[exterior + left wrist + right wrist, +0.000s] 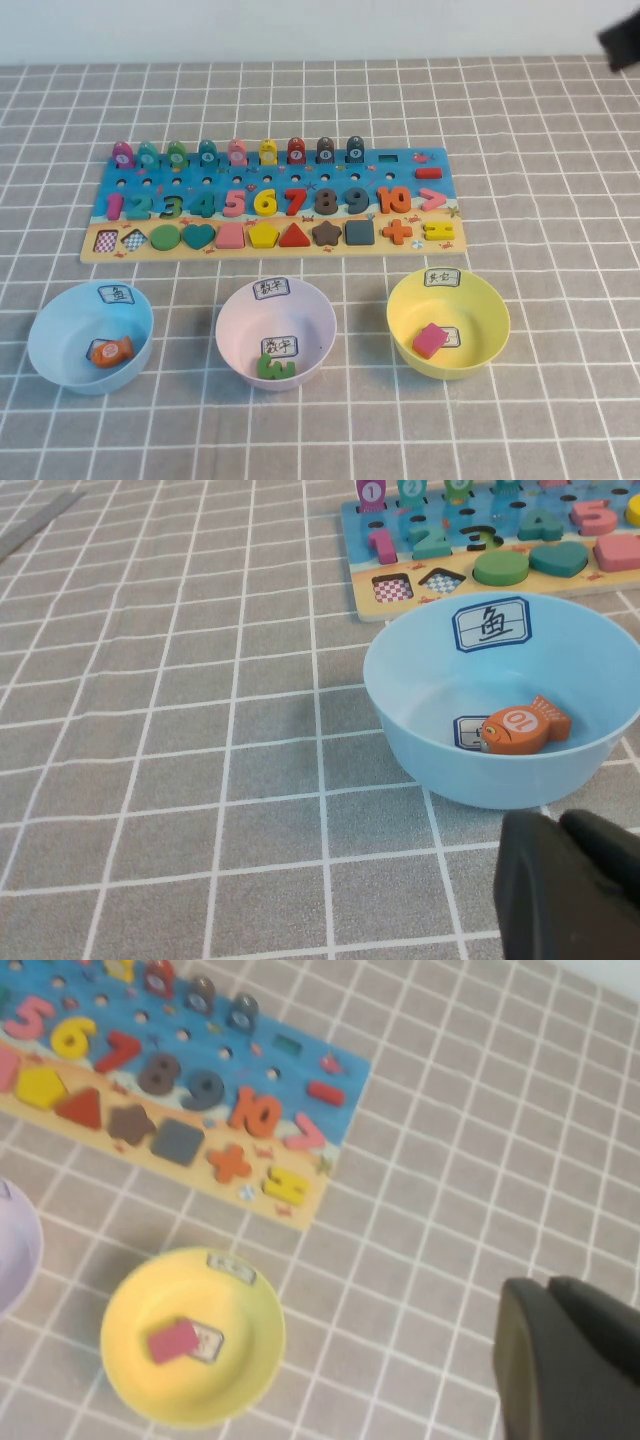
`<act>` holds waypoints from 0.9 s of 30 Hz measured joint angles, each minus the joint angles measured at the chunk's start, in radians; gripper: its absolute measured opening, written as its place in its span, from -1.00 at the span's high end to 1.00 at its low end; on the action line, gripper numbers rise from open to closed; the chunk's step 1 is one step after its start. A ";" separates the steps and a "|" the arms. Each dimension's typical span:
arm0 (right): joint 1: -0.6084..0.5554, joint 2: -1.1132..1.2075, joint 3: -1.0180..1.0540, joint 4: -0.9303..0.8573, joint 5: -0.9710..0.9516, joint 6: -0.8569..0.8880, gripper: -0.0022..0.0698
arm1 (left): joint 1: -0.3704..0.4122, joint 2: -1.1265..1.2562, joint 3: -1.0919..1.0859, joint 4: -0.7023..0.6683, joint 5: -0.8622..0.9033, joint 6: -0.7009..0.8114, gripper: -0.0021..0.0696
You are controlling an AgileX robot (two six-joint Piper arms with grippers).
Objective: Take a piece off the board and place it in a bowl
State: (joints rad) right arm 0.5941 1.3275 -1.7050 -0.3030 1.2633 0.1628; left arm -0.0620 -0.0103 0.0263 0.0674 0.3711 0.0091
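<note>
The orange fish piece [109, 351] is being shown lying on the floor of the light blue bowl [60, 310], beside the white label on the bowl's bottom; in the left wrist view its pale round mark reads 10 [524, 727]. The puzzle board [100, 252] is being shown beyond the three bowls on the grey checked surface [560, 130], with a row of nine fish standing along its far edge and an empty slot at that row's right end. A green number piece is being held by the pink bowl [235, 310] and a pink square by the yellow bowl [495, 310]. The left gripper [570, 885] is being held just near the blue bowl's rim, clear of it; its jaws are closed on nothing. The right gripper [565, 1360] is being held above bare surface to the right of the yellow bowl, well apart from the board, with its jaws closed on nothing. The task is being judged complete: the piece is off the board and in its bowl, with nothing left but parking the arms.
</note>
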 joint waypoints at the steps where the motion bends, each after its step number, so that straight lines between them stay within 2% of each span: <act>1: 0.000 -0.019 0.022 -0.005 0.000 0.004 0.98 | 0.000 0.000 0.000 0.000 0.000 0.000 0.94; 10: 0.000 -0.142 0.291 -0.011 -0.001 0.039 0.98 | 0.000 0.000 0.000 0.000 0.000 0.000 0.94; 14: -0.001 -0.179 0.449 -0.011 -0.088 0.105 0.98 | 0.000 0.000 0.000 0.000 0.000 0.000 0.94; 19: -0.064 -0.248 0.710 -0.009 -0.424 0.121 0.98 | 0.000 0.000 0.000 0.000 0.000 0.000 0.94; 23: -0.196 -0.351 0.964 -0.023 -0.783 0.125 0.98 | 0.001 0.000 0.000 0.000 0.000 0.000 0.94; 27: -0.395 -0.507 1.267 -0.030 -1.159 0.127 0.99 | 0.001 0.000 0.000 0.000 0.000 0.000 0.94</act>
State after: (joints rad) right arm 0.1988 0.8206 -0.4381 -0.3326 0.1039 0.2893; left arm -0.0606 -0.0103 0.0263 0.0674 0.3711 0.0091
